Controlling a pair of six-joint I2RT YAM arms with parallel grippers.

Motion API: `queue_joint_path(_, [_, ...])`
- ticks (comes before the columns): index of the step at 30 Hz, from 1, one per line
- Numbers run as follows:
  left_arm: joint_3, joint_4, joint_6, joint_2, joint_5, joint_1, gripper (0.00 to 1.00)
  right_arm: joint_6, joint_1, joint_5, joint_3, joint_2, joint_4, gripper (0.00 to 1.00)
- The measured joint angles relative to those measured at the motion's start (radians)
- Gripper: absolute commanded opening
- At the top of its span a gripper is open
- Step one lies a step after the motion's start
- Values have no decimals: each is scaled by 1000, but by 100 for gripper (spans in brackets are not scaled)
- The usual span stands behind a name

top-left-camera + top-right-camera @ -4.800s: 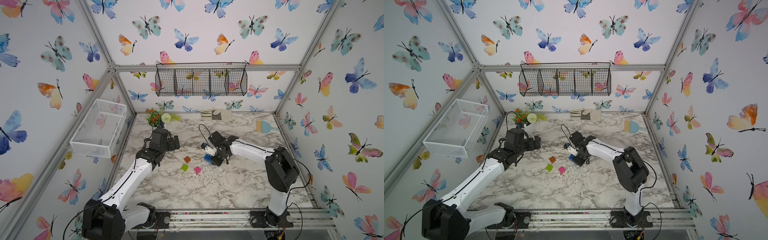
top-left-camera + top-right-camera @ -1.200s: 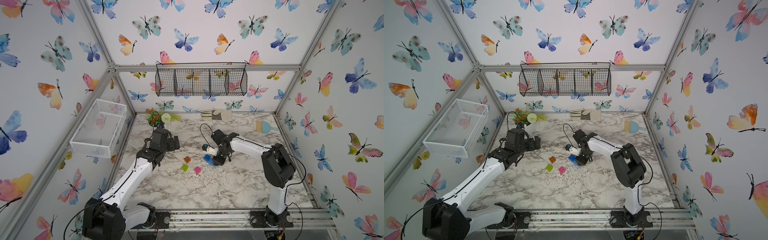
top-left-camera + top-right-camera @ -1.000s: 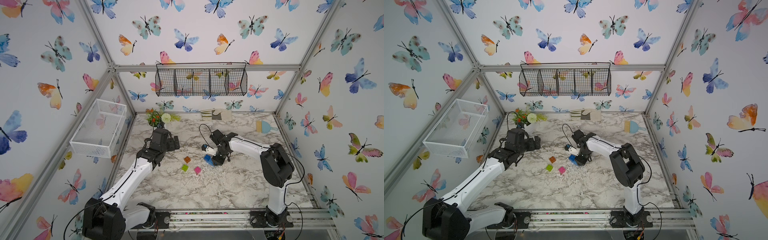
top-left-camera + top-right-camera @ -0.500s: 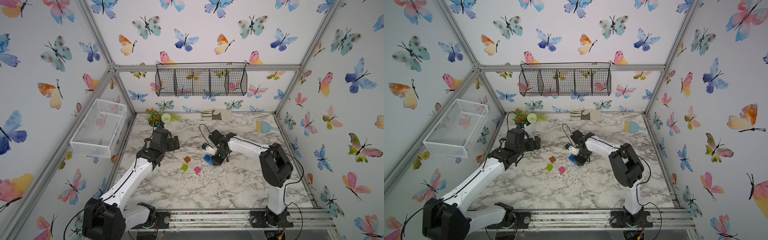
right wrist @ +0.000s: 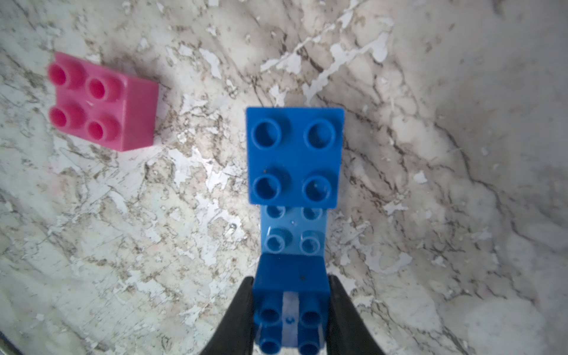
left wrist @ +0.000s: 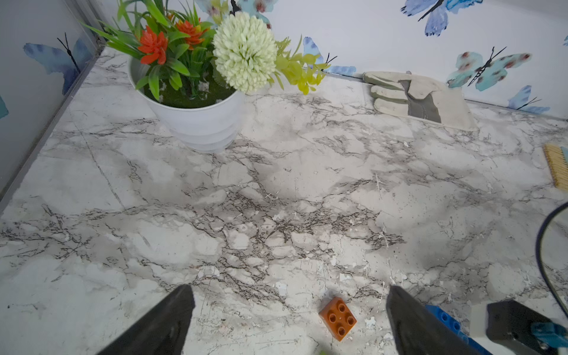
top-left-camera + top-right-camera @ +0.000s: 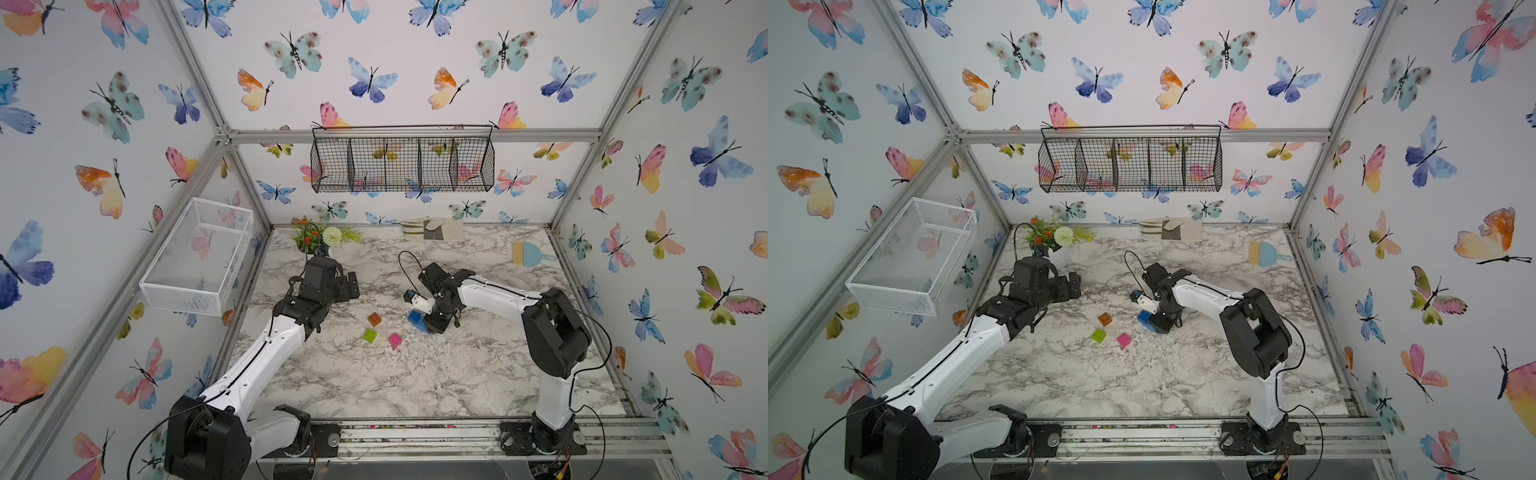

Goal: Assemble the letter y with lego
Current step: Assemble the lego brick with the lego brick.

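Note:
My right gripper (image 5: 289,279) is shut on a dark blue lego brick (image 5: 290,273) at the near end of the light blue bar (image 5: 292,230). Whether that brick is seated I cannot tell. A second dark blue brick (image 5: 295,156) sits on the bar's far end. In both top views the blue pieces (image 7: 415,320) (image 7: 1145,319) lie mid-table under the right gripper (image 7: 434,322). The pink (image 7: 395,340), lime green (image 7: 369,336) and orange (image 7: 374,319) bricks lie loose to their left. My left gripper (image 6: 289,302) hangs open over bare marble, short of the orange brick (image 6: 338,318).
A white flower pot (image 6: 196,126) stands at the back left. A work glove (image 6: 418,98) lies along the back wall and a blue hand brush (image 7: 530,253) at the back right. A white mesh basket (image 7: 199,253) juts from the left wall, and a black wire basket (image 7: 403,164) hangs on the back wall.
The right arm's elbow has drifted slightly leftward while its gripper stays shut at the blue bricks. The left arm and the loose bricks have not moved.

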Motion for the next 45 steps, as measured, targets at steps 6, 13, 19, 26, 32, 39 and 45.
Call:
queue_joint_path(6, [0, 0, 0, 0, -1, 0, 99, 8, 0, 7, 0, 2, 1, 4])
queue_joint_path(13, [0, 0, 0, 0, -1, 0, 98, 21, 3, 18, 0, 2, 4, 4])
queue_joint_path(19, [0, 0, 0, 0, -1, 0, 98, 34, 6, 23, 2, 2, 3, 20])
queue_joint_path(26, [0, 0, 0, 0, -1, 0, 98, 43, 6, 29, 11, 2, 2, 34])
queue_joint_path(32, [0, 0, 0, 0, -1, 0, 98, 55, 6, 31, 21, 1, 11, 48])
queue_joint_path(39, [0, 0, 0, 0, -1, 0, 98, 66, 6, -1, 73, -2, 24, 55])
queue_joint_path(45, [0, 0, 0, 0, 0, 0, 98, 81, 6, -27, 142, 21, 31, 54])
